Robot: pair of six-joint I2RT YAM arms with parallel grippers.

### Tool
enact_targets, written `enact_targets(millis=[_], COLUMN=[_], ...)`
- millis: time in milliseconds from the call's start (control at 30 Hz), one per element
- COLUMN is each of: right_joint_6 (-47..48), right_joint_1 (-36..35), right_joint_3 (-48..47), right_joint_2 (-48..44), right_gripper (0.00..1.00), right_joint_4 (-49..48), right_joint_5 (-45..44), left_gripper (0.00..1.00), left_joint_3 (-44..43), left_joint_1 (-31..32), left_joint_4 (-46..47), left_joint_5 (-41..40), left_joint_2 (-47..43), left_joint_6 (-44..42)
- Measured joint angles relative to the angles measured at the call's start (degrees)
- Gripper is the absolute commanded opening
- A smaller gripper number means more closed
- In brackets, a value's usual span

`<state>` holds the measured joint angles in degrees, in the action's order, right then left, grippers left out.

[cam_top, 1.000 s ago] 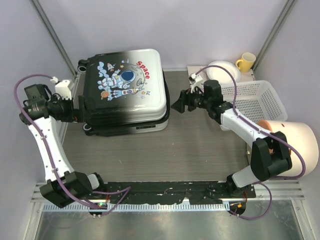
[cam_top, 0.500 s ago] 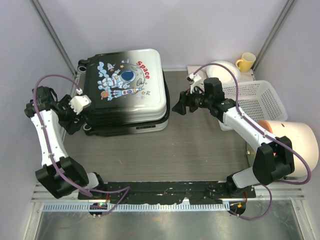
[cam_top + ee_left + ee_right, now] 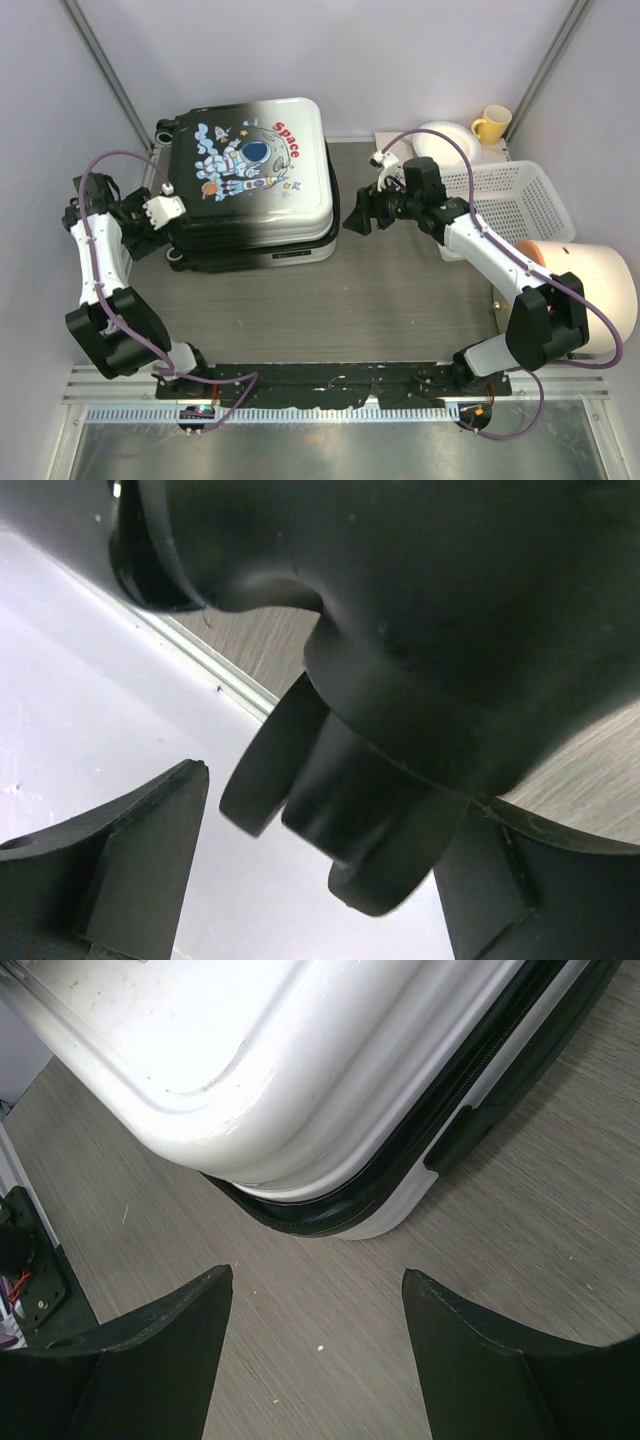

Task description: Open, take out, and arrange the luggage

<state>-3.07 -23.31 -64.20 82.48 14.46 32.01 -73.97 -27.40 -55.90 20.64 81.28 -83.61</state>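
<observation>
**Overhead and wrist views, left to right.** The left pincer (image 3: 338, 792) sits at the left side of the suitcase (image 3: 250, 190). Its jaws are apart and straddle a black wheel (image 3: 375, 855), with no clamping visible. The suitcase lies flat at the rear left of the tabletop (image 3: 350, 300), printed shell up. The right pincer (image 3: 315, 1282) hovers just beside the suitcase's right edge, jaws apart and holding nothing. Further right are a white basket (image 3: 520, 167), a bowl (image 3: 445, 140) and a yellow mug (image 3: 492, 123).

**Progress.** The task appears to be at its start. The lid is down and the dark seam (image 3: 400, 1150) between the two shells looks shut, so opening, emptying and arranging all remain.

**Not resolved.** The contents are hidden. No zip pull or latch can be picked out. The left wrist view is mostly filled by dark shell, so whether either finger touches the wheel cannot be told. A large cream cylinder (image 3: 605, 290) at the far right cannot be identified.
</observation>
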Motion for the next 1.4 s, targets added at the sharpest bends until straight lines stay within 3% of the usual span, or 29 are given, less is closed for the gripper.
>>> enact_targets(millis=[267,300,500,767,967,1167,1333,1400], right_joint_6=[0.0,0.0,0.2,0.4,-0.1,-0.1,-0.4,-0.3], right_joint_1=[-0.2,-0.2,-0.2,-0.3,-0.5,-3.5,-8.5,-10.6], right_joint_3=[0.3,0.5,3.1,6.6,10.8,16.0,15.9,14.8], right_joint_2=[-0.9,-1.4,-5.0,-7.9,-9.5,-9.5,-4.2,-1.4], right_gripper=[0.75,0.75,0.75,0.72,0.69,0.72,0.74,0.74], right_joint_4=[0.6,0.6,0.5,-0.1,-3.6,-14.0,-26.6,-30.9], right_joint_5=[-0.1,-0.2,-0.5,-0.5,-0.8,-3.1,-8.2,-10.8], left_gripper=[0.49,0.37,0.0,0.0,0.0,0.0,0.0,0.23], left_joint_3=[0.7,1.1,2.4,-6.4,-11.3,-11.4,-14.6,-16.2], left_joint_1=[-0.5,-0.9,-2.6,-5.0,-5.3,-5.2,-5.2,-5.2], left_joint_4=[0.3,0.5,1.1,-7.8,-9.4,-7.2,-6.3,-5.6], left_joint_5=[4.3,5.2,10.1,15.5,23.4,27.6,30.1,31.1], left_joint_2=[1.9,1.6,0.6,3.2,3.0,1.9,2.1,2.1], left_joint_6=[-3.3,-4.2,-8.0,-4.6,2.8,12.3,20.7,24.7])
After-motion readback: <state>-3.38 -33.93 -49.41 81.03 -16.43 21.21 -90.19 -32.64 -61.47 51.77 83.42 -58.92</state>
